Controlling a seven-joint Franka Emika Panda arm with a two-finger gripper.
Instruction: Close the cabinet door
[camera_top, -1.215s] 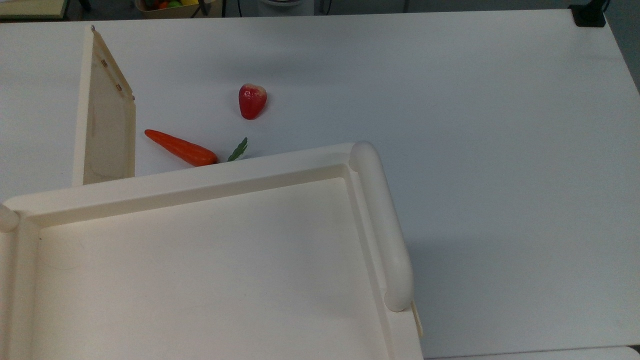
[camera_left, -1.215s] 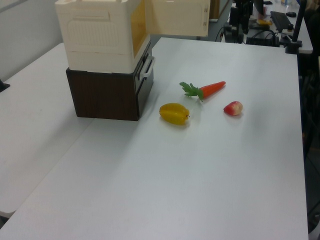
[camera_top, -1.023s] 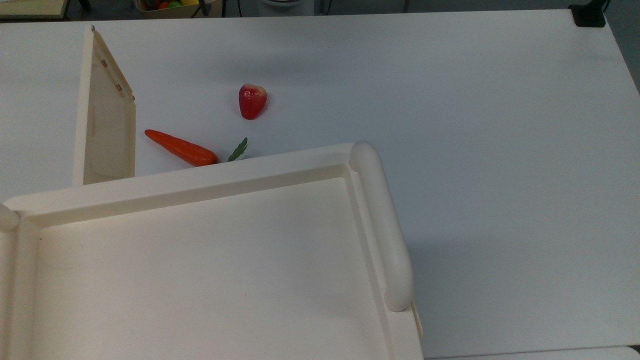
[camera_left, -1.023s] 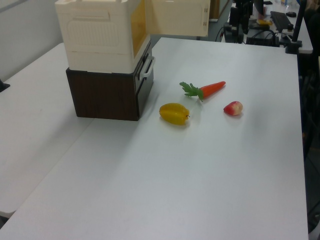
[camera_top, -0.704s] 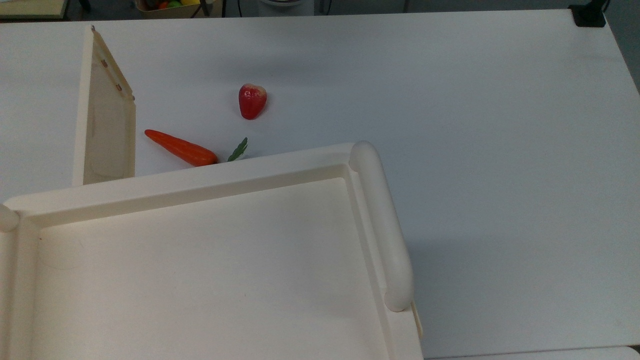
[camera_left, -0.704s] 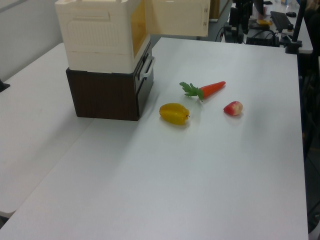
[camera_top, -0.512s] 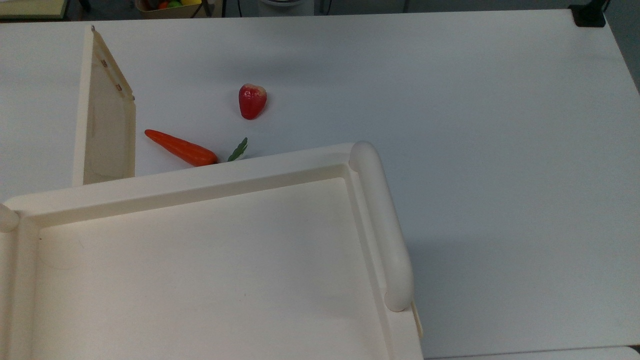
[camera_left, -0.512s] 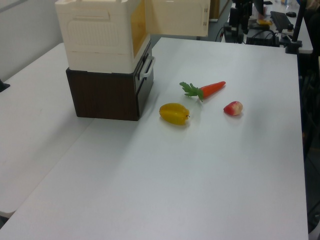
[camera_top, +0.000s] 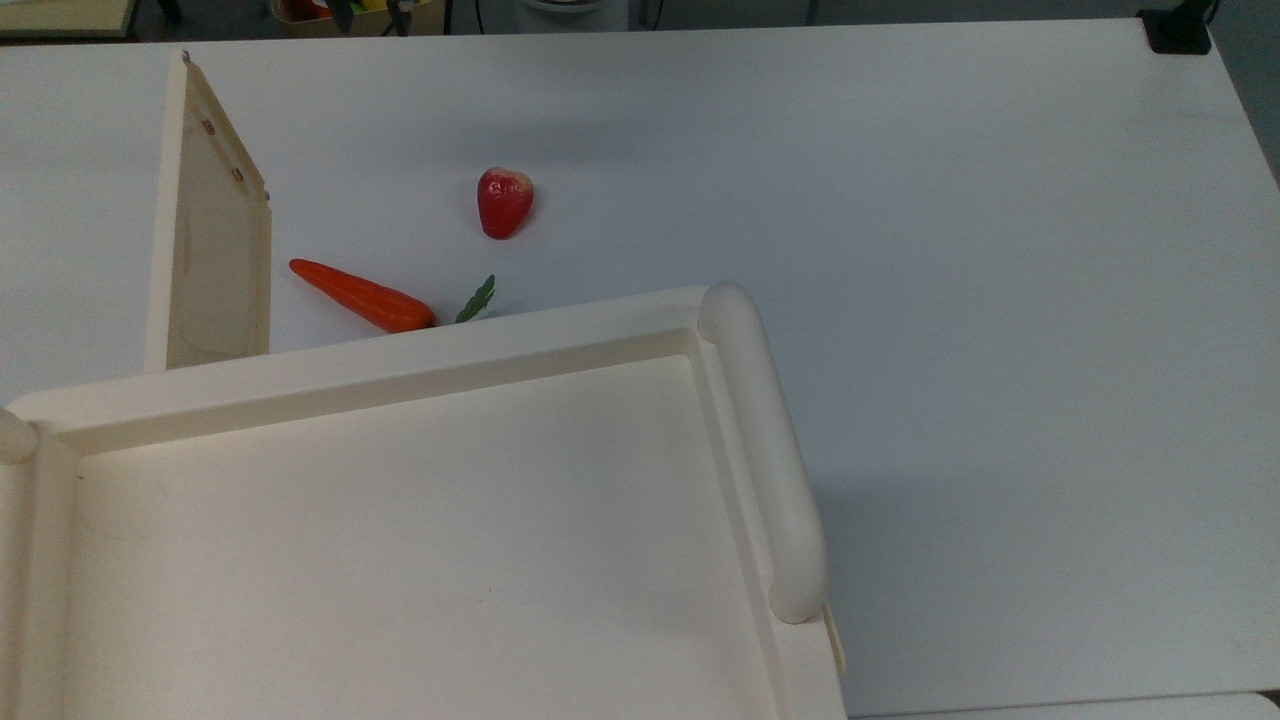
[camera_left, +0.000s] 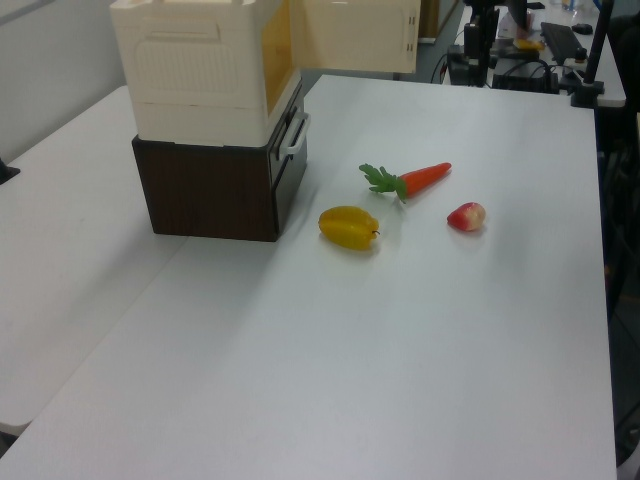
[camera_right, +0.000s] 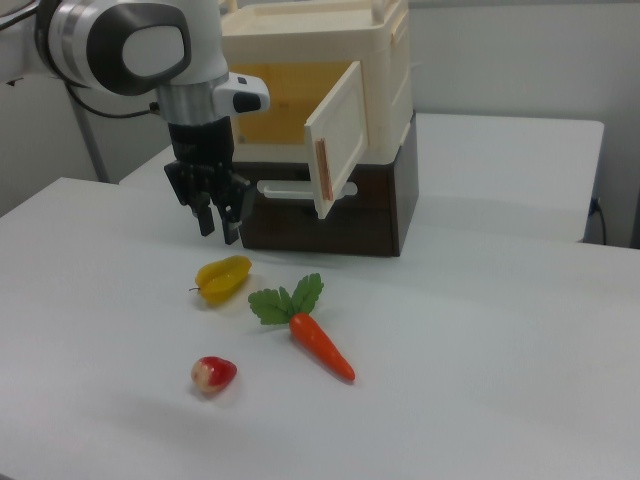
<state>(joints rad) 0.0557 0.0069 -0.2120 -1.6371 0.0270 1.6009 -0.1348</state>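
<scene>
The cabinet door (camera_top: 212, 250) stands swung wide open from the cream cabinet (camera_right: 385, 60). In the right view the cabinet door (camera_right: 337, 135) juts out toward the table, its tan inner face turned to the opening. In the left view the cabinet door (camera_left: 355, 35) hangs out past the cabinet's (camera_left: 200, 70) front. My gripper (camera_right: 218, 228) hangs open in the right view, fingers pointing down with nothing between them. It is to the right view's left of the door, high up and well away from a yellow fruit (camera_right: 223, 277).
The cabinet sits on a dark brown base (camera_left: 210, 190), with a drawer handle (camera_right: 290, 187) under the door. A carrot (camera_top: 360, 296), a red fruit (camera_top: 503, 202) and the yellow fruit (camera_left: 349, 227) lie on the white table (camera_top: 950, 250). The cabinet's tray-like top (camera_top: 400, 540) fills the top view's lower left.
</scene>
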